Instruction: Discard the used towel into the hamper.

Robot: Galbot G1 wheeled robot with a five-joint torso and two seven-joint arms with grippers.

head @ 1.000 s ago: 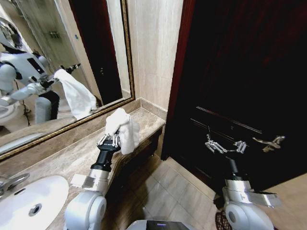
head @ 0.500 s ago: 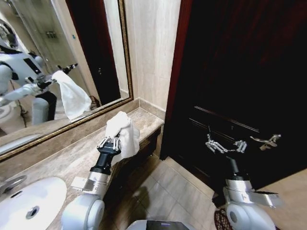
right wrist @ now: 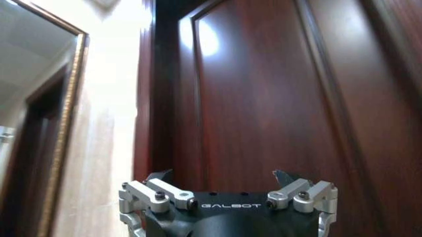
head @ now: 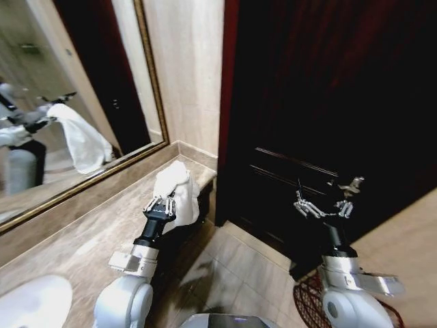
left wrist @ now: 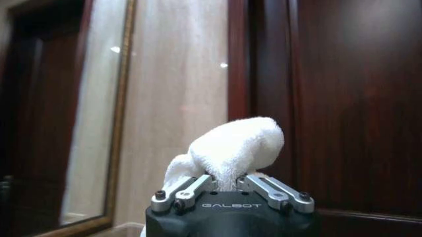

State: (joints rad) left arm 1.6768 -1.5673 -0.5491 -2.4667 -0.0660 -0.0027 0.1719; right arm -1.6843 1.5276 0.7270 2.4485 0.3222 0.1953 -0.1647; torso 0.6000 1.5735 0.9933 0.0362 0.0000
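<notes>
White towel (head: 179, 193) sits clamped in the left gripper (head: 161, 206) above the counter (head: 89, 232); right gripper (head: 322, 208) hangs spread, empty; carrying step, next needs swinging over the hamper (head: 306, 301) at lower right

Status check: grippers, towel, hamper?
Left gripper shut on towel, above counter edge. Right gripper open, empty, facing door. Hamper at lower right.
</notes>
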